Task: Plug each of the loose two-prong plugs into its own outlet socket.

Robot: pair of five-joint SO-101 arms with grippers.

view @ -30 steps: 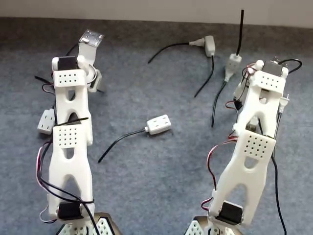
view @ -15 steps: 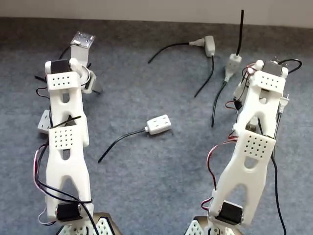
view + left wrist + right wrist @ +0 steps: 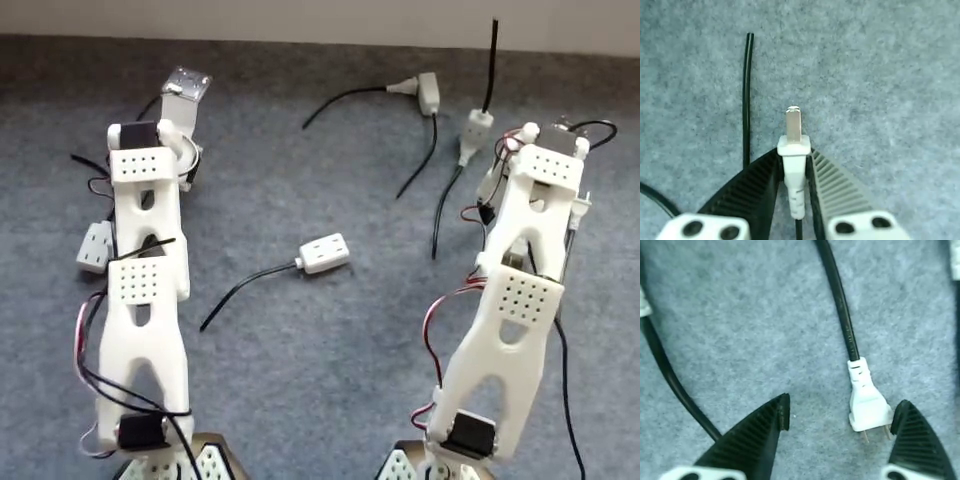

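Note:
My left gripper (image 3: 794,165) is shut on a white two-prong plug (image 3: 793,160); its prongs (image 3: 793,122) stick out past the fingertips, above the grey carpet. In the high view this gripper (image 3: 186,162) is at the far left. One white outlet socket (image 3: 325,253) lies mid-table on a black cable. Another socket (image 3: 94,246) lies beside the left arm, partly hidden. My right gripper (image 3: 842,407) is open over the carpet. A loose white plug (image 3: 867,405) lies flat between its fingers, close to one black fingertip (image 3: 904,415).
At the back lie a white connector (image 3: 428,92) with black cable and another white piece (image 3: 477,128) on a cable. Loose black cables (image 3: 840,300) cross the carpet near the right gripper. A cable end (image 3: 747,95) lies by the held plug.
The left arm shifted a little left, then came back, dropped slightly and closed on the plug. The right arm has stayed still.

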